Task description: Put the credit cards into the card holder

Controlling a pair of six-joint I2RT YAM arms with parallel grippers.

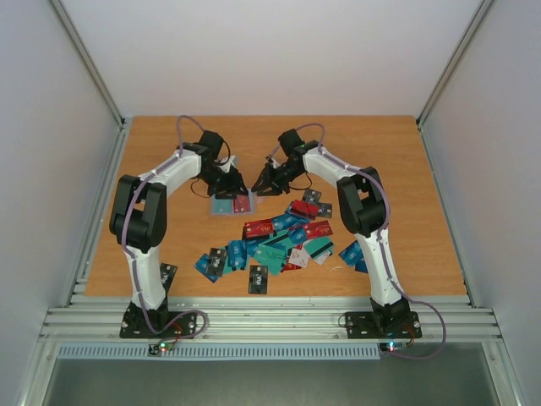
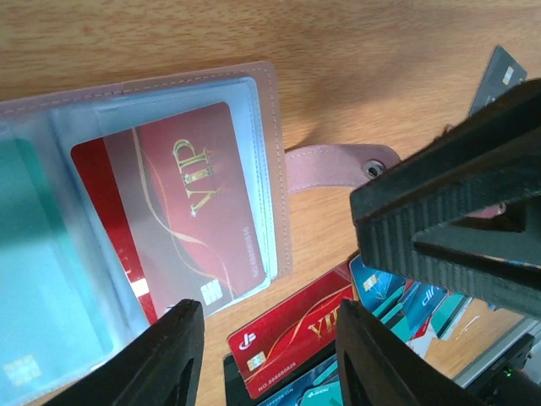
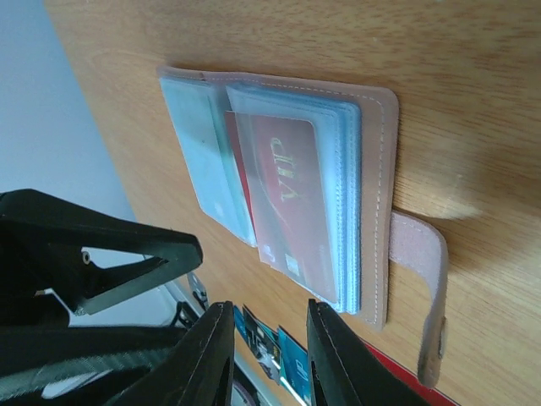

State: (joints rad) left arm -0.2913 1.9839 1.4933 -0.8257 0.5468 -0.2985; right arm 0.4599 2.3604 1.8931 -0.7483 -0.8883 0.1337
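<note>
While opened flat on the bench (image 1: 406,169), card holder (image 1: 221,210) with pinkish-tan cover down and clear pockets up. Partly slid into the holder's right half, a red card (image 2: 177,203) marked VIP in gold, one end showing past the pocket's edge. Behind the frosted plastic of the holder's left half, a teal card (image 2: 25,279). Off the holder's right edge, a strap (image 2: 338,165) with a metal snap, curling up off the wood.

Hanging at the holder's far side, the left gripper (image 2: 269,355), black fingers (image 2: 165,364) spread wide, one over the corner of the red-card pocket, the other off the holder's edge; between them only bare wood and loose cards, nothing pinched. Close to the holder's far right corner, the right gripper (image 3: 269,355), tips aimed toward the holder, its fingers (image 3: 207,364) parted by a narrow gap, holding nothing.

On the near right of the holder, the credit cards (image 1: 283,241) in a loose overlapping heap: red, blue, teal and black, some striped. Closest to the holder, a loose red card (image 2: 296,338) with gold VIP lettering, lying partly over a dark one. At the heap's near edge, farther from the holder, a lone dark card (image 1: 258,279). Well apart from the holder on its near left, beside the left arm's base, one more dark card (image 1: 167,275).
</note>
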